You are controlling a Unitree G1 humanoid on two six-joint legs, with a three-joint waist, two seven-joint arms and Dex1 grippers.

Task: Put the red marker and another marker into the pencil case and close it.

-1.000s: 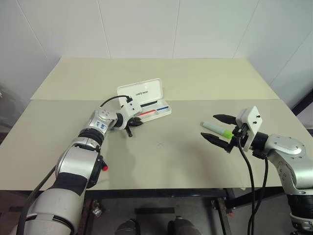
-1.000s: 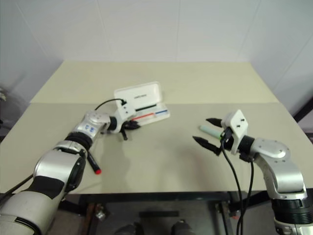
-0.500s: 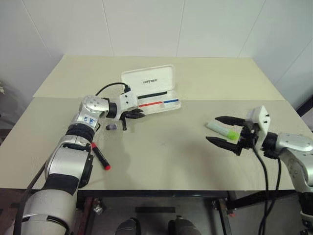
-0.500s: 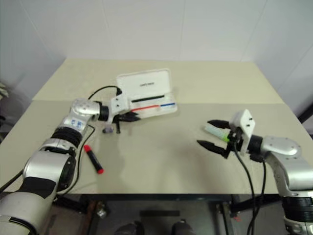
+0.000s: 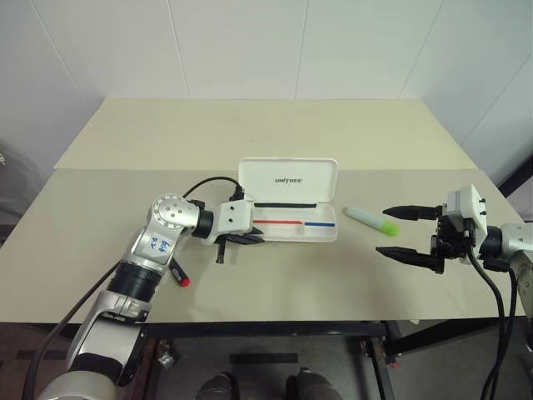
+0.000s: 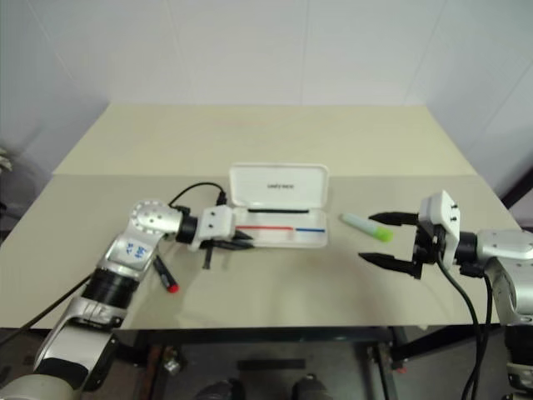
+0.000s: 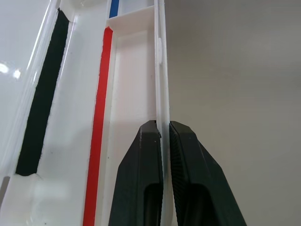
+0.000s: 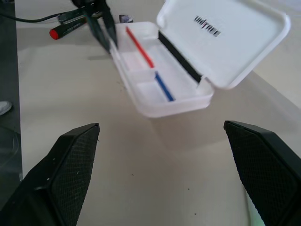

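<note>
While the case is dragged: slide it level, without tipping.
table [image 5: 275,137]: carries everything.
pencil case [image 5: 287,180]: centre, lid up.
left tool [image 5: 247,239]: pinching case's near wall.
right tool [image 5: 410,232]: spread wide, empty.
green marker [image 5: 372,219]: right of case.
red marker [image 5: 178,275]: near left.

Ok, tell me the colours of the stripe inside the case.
Red and blue stripe, clearest in the right wrist view.

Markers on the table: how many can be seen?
2. The red marker lies beside the left arm; the green marker lies between the pencil case and the right gripper.
</note>
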